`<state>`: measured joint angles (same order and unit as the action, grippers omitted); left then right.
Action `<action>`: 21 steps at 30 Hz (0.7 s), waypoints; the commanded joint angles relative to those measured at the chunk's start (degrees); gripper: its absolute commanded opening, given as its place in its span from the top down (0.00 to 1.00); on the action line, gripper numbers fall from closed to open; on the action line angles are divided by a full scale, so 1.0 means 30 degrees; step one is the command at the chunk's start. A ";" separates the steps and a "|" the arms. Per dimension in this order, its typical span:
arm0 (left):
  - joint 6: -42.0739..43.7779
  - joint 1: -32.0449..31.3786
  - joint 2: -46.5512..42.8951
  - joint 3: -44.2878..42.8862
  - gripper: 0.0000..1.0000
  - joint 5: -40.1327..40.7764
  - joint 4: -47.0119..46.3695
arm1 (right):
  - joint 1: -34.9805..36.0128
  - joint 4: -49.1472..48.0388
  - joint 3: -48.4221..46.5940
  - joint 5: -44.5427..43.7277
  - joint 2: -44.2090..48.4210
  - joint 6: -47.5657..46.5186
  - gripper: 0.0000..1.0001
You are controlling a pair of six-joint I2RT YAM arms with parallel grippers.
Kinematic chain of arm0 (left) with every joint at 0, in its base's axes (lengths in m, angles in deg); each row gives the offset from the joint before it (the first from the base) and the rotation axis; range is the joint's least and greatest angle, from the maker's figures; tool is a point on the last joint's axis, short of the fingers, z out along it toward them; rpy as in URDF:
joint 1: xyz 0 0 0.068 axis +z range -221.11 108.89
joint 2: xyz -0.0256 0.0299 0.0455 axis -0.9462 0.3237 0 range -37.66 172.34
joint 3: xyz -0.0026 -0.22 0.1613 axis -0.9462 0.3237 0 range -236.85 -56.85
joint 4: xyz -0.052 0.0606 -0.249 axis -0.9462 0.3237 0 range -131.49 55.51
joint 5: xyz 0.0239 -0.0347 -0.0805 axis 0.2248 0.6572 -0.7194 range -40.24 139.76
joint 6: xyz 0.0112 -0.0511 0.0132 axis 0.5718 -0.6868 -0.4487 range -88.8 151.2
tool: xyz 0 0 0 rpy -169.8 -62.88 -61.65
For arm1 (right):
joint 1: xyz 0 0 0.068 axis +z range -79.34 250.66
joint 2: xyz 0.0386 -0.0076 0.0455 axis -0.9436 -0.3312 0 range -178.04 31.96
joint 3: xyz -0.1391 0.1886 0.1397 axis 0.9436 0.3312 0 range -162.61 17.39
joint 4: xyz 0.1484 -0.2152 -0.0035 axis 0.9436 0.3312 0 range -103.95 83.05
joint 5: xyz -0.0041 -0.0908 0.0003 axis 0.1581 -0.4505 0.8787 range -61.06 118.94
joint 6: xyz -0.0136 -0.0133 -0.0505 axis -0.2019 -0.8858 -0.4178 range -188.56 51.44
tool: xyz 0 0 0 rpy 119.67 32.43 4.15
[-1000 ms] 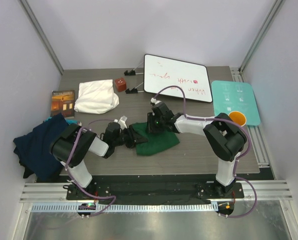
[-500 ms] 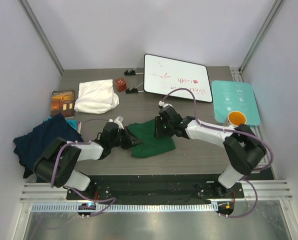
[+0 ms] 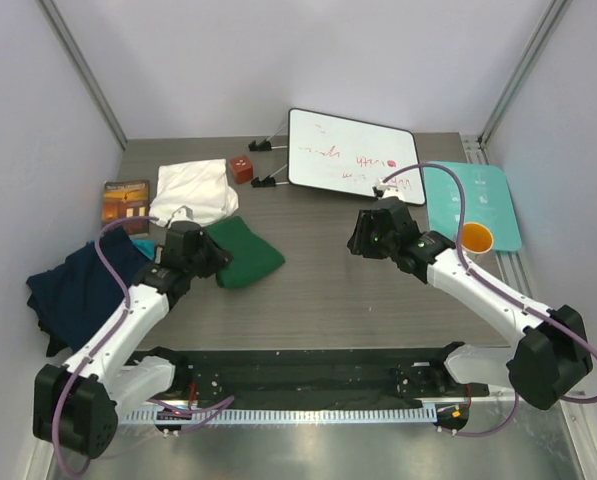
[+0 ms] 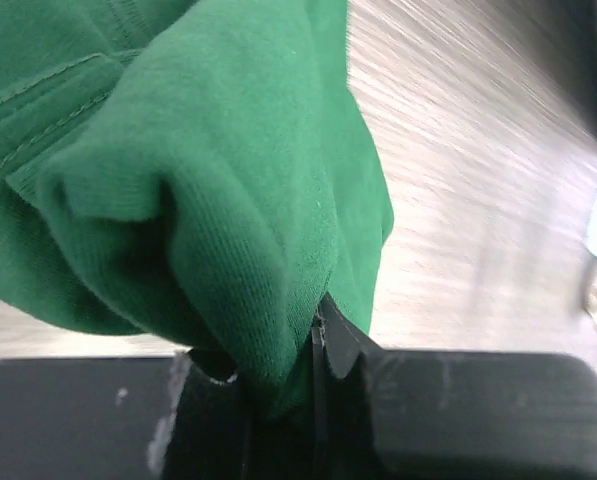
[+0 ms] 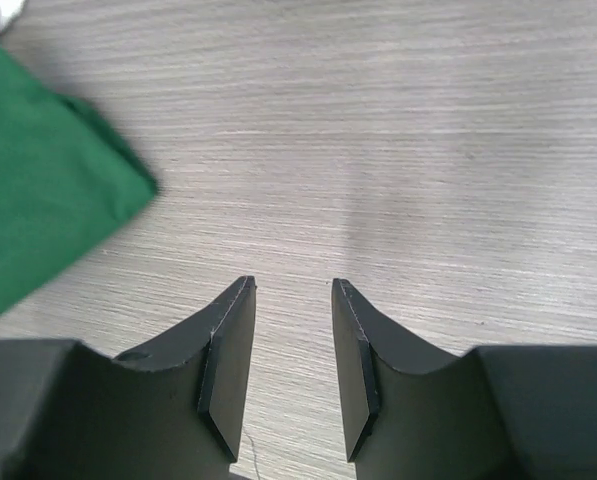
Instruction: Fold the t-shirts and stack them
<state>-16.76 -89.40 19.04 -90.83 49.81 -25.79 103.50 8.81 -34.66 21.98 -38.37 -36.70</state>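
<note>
Dark green cloth t-shirt (image 3: 246, 255) pinched by one bunched fold in left gripper (image 4: 313, 345), jaws all but shut on the cloth. Rest of the bundle trails off the fingers toward table centre, long axis slanting far-left to near-right in top view. Resting on grey wood-grain table (image 3: 328, 290) or just off it: cannot tell.

Cream-white folded cloth t-shirt (image 3: 191, 192) just beyond the gripper, edge touching or nearly touching the green. Likely stack base, so probably a short carry away from the bases. Left arm clearly nearer.

Navy blue crumpled cloth t-shirt (image 3: 78, 290) at left table edge, unfolded, beside left arm. Small brown book (image 3: 125, 203) beside the cream one, small red-brown cube (image 3: 241, 168) just right of it: both close to drop zone, worth watching.

Right gripper (image 5: 291, 292) well apart to the right, jaws parted, holding nothing, over table wood. White rectangular whiteboard (image 3: 353, 155), flat teal board (image 3: 473, 200), orange cup (image 3: 475, 238) far right, out of the path.
</note>
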 commanded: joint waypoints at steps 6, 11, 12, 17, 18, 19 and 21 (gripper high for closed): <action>-0.0155 0.0293 -0.1587 -0.3759 1.00 0.4782 0.7652 | -0.0195 0.0557 0.0095 0.0445 -0.0523 -0.0189 0.59; 0.0694 0.0410 -0.0860 -0.5897 1.00 0.8173 1.1453 | -0.0370 0.0352 0.0415 0.0620 -0.0465 -0.0394 0.59; 0.0753 0.0440 -0.0682 -0.6713 1.00 0.8620 1.1899 | -0.0400 0.0177 0.0475 0.0679 -0.0494 -0.0423 0.59; 0.2334 0.2048 0.0490 -0.9030 1.00 0.9387 1.2870 | -0.0634 -0.0234 0.0856 0.1353 -0.0874 -0.0394 0.59; 0.2655 0.2428 0.1072 -0.9384 1.00 0.9299 1.2900 | -0.0663 -0.0350 0.0886 0.1499 -0.0933 -0.0394 0.59; 0.3325 0.3157 0.1397 -0.9735 1.00 0.9182 1.2929 | -0.0721 -0.0323 0.0886 0.1587 -0.0962 -0.0394 0.59; 0.4003 0.4270 0.2535 -1.0877 1.00 0.8977 1.3250 | -0.0780 -0.0410 0.0915 0.1734 -0.0992 -0.0452 0.59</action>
<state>-10.53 -81.94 22.43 -117.27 73.94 12.13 101.62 10.08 -32.00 25.52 -41.23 -37.12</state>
